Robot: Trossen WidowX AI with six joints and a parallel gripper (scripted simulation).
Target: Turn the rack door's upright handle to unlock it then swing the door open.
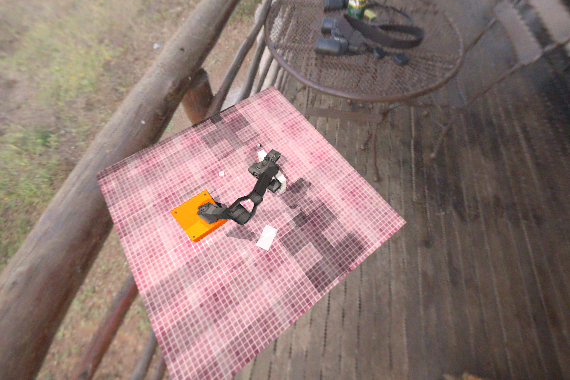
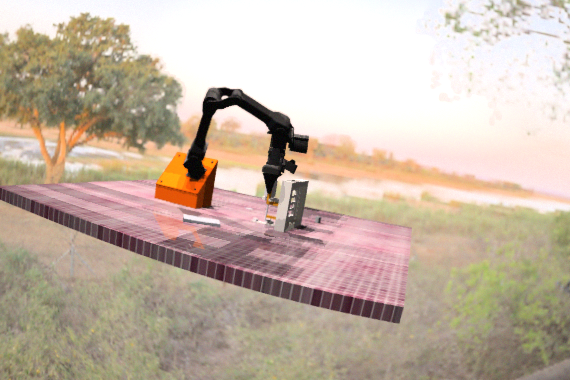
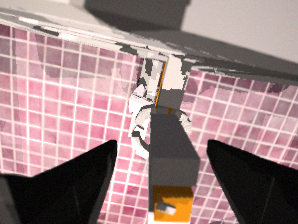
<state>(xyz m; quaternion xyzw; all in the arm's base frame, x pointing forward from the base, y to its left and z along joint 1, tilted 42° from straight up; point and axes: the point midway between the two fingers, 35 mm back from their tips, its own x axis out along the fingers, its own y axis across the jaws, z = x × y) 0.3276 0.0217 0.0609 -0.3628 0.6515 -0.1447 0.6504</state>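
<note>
One stiff-looking, probably light handle (image 2: pixel 272 200) (image 3: pixel 174 150) stands inside our wide-set pincer (image 1: pixel 261 168) (image 2: pixel 271 193) (image 3: pixel 162 143), ungripped; we'd squeeze its flat sides squarely, around mid-height.
</note>
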